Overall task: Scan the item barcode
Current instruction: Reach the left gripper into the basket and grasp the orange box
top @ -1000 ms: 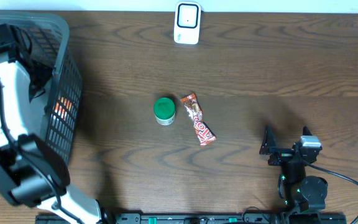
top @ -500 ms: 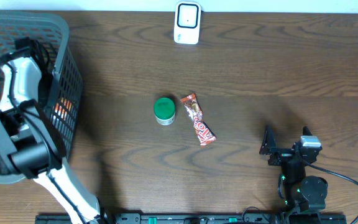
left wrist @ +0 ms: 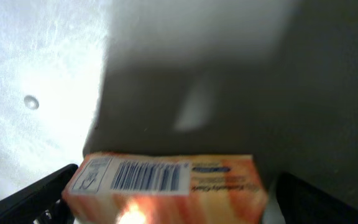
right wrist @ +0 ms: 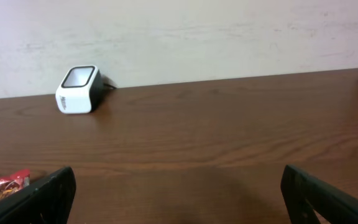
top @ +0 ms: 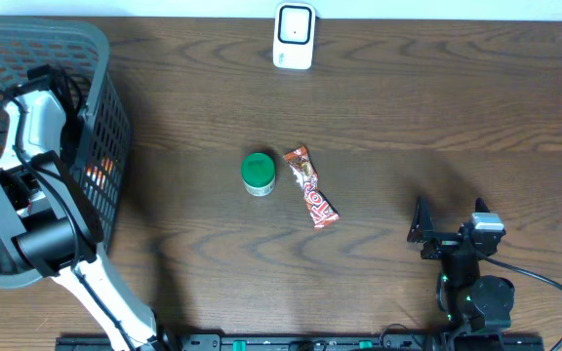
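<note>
An orange box [left wrist: 166, 186] with a barcode on its upper face lies between the fingers of my left gripper [left wrist: 179, 208], which is open. The right finger stands clear of the box; whether the left finger touches it I cannot tell. In the overhead view my left arm [top: 35, 122] reaches down into the grey basket [top: 100, 58], where a bit of orange [top: 100, 168] shows through the mesh. The white and black scanner [top: 294, 36] stands at the table's far edge and shows too as the scanner [right wrist: 78, 89]. My right gripper [right wrist: 179, 205] is open and empty over bare wood, near the front right.
A green-lidded can [top: 258, 173] and a red candy bar [top: 310, 200] lie mid-table; the candy bar [right wrist: 8, 185] is at the right wrist view's lower left. The basket's walls surround my left arm. A pale wall rises behind the scanner.
My left arm swung to the right and lower into the basket a second ago, then nearly stopped. The right arm has stayed still.
</note>
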You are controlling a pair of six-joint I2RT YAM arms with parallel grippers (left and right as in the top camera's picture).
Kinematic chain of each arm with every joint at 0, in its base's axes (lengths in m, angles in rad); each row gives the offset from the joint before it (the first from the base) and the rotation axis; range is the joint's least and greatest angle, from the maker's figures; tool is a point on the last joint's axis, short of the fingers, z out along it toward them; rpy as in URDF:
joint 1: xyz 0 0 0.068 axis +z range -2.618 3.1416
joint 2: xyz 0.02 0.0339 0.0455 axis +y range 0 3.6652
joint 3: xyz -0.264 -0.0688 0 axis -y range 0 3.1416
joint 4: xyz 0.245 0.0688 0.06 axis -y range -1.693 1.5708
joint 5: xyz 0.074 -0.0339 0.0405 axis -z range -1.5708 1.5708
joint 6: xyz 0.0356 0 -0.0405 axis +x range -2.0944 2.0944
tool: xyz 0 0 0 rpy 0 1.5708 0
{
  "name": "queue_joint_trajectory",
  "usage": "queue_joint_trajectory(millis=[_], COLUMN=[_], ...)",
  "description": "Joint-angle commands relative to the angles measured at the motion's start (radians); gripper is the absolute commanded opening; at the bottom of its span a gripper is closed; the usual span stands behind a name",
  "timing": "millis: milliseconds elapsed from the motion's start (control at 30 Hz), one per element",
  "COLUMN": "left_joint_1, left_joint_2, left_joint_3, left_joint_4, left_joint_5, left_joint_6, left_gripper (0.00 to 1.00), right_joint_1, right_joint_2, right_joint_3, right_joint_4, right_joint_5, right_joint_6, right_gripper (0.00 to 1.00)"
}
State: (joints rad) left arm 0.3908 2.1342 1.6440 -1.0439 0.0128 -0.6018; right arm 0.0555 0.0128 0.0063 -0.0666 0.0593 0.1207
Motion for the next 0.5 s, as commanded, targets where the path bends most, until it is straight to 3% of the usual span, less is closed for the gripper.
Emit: queue_joint_trajectory(millis=[0, 200, 333, 467], left_joint_1=[0.002, 0.001, 0.001, 0.001], left_joint_2=[0.041, 0.041, 0.041, 0.041], left_joint_3=[-0.034, -0.039, -0.060, -0.068], left_joint_4=[-0.035, -0.057, -0.062, -0.063], left_joint_5=[0.002, 0.003, 0.002, 0.002], left_joint_6=[0.014, 0.014, 0.014, 0.015], left_gripper=[0.98, 1.00, 0.80, 0.67], right_joint_1=[-0.003, -0.003, -0.003, -0.003], right_joint_2=[-0.003, -0.003, -0.003, -0.003], right_joint_3=[-0.001, -0.001, -0.001, -0.001], right_joint_4=[-0.004, -0.004, -0.004, -0.004], right_joint_5=[-0.001, -0.001, -0.001, -0.001], right_joint_6=[-0.013, -0.013, -0.013, -0.013], right_gripper=[0.99, 0.99, 0.99, 0.99])
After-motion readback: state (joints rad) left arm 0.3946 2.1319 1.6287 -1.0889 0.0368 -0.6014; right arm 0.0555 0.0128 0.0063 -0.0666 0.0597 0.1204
